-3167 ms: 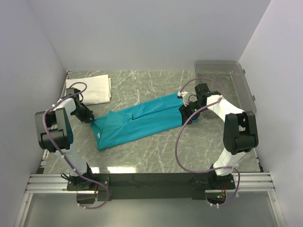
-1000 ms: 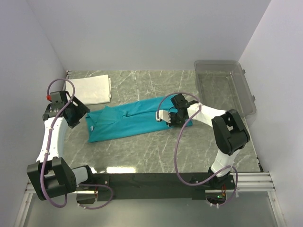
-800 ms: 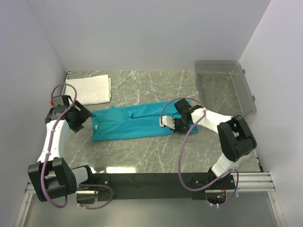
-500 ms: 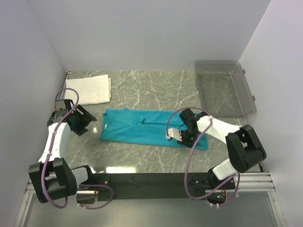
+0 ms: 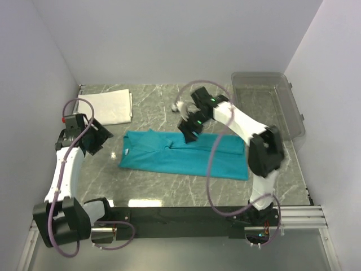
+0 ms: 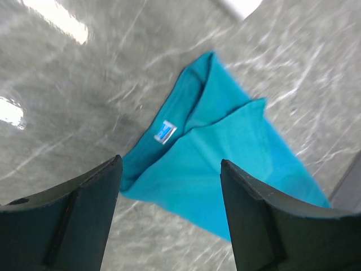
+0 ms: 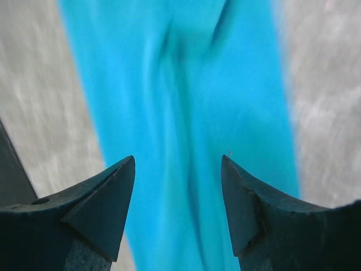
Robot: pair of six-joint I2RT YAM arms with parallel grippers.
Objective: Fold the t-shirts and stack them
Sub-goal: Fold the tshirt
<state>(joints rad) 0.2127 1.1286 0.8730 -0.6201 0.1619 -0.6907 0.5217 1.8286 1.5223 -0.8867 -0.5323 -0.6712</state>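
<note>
Teal t-shirt [image 5: 186, 159], a long flat band on veined marble tabletop [image 5: 163, 104].
Left gripper [image 6: 170, 164] and right gripper [image 7: 178, 160] gape wide, both empty.

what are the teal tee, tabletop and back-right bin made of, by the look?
Teal t-shirt: soft matte fabric, likely cotton knit; it creases and lies limp, with a sewn neck label. Tabletop: glossy grey marble-look surface, white veins and glare; stone or printed laminate, cannot tell. Bin: rigid clear smoky plastic; the table shows through it.
</note>
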